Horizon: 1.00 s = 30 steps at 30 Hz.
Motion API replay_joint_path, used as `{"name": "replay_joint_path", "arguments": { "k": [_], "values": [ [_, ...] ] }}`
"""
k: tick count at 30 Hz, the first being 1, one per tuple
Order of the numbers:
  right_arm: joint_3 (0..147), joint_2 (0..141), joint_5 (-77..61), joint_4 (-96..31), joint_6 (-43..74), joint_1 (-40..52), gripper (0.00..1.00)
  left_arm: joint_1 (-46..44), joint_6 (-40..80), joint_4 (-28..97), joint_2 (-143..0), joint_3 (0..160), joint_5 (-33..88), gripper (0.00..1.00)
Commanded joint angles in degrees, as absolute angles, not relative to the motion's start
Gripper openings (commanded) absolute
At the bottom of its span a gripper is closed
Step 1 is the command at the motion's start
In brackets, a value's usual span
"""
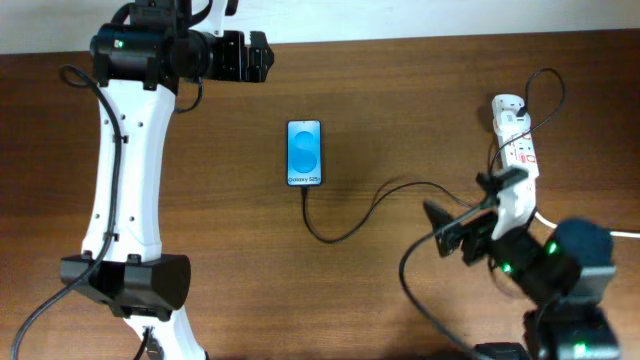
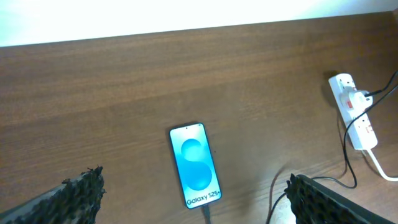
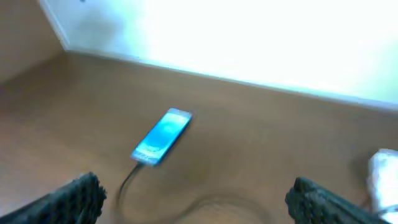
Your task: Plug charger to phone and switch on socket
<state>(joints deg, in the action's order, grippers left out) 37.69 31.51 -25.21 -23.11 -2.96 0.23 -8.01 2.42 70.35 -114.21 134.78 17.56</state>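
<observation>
clear wood round the phone, clutter on the right

phone [image 1: 305, 152] lies flat in the middle of the table [image 1: 400, 80], with bare wood to its left, right and far side. black cable [image 1: 345, 225] runs from its near end and loops right to the power strip [image 1: 516, 140], crossing the near-right approach. the strip and thick white cord [image 2: 380, 167] crowd the right edge, beside the right gripper [image 1: 437, 228], jaws spread. left gripper [image 1: 266, 57], jaws spread, sits at the far edge, well apart from the phone. its white arm [image 1: 125, 170] fills the left side.

Overhead cam top-down; wrist cams low, oblique; all w/ phone [image 1: 305, 153]
</observation>
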Motion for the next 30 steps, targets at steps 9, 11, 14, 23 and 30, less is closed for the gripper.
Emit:
{"name": "replay_joint_path", "arguments": {
  "k": [9, 11, 14, 23, 30],
  "values": [
    [2.3, 7.9, -5.3, 1.0, 8.4, 2.6, 0.99, -8.1, 1.7, 70.2, -113.1, 134.8, 17.5, 0.99],
    [0.3, 5.7, -5.1, -0.1, 8.4, 2.6, 0.99, -8.1, 1.7, 70.2, -113.1, 134.8, 17.5, 0.99],
    [0.3, 3.5, -5.1, -3.2, 8.4, 2.6, 0.98, -8.1, 1.7, 70.2, -113.1, 134.8, 17.5, 0.99],
    [0.3, 0.2, -5.5, -4.1, 8.4, 2.6, 0.98, -8.1, 1.7, 70.2, -113.1, 134.8, 17.5, 0.99],
    [0.3, 0.2, -5.5, -4.1, 8.4, 2.6, 0.98, -8.1, 1.7, 70.2, -113.1, 134.8, 17.5, 0.99]
  ]
}}
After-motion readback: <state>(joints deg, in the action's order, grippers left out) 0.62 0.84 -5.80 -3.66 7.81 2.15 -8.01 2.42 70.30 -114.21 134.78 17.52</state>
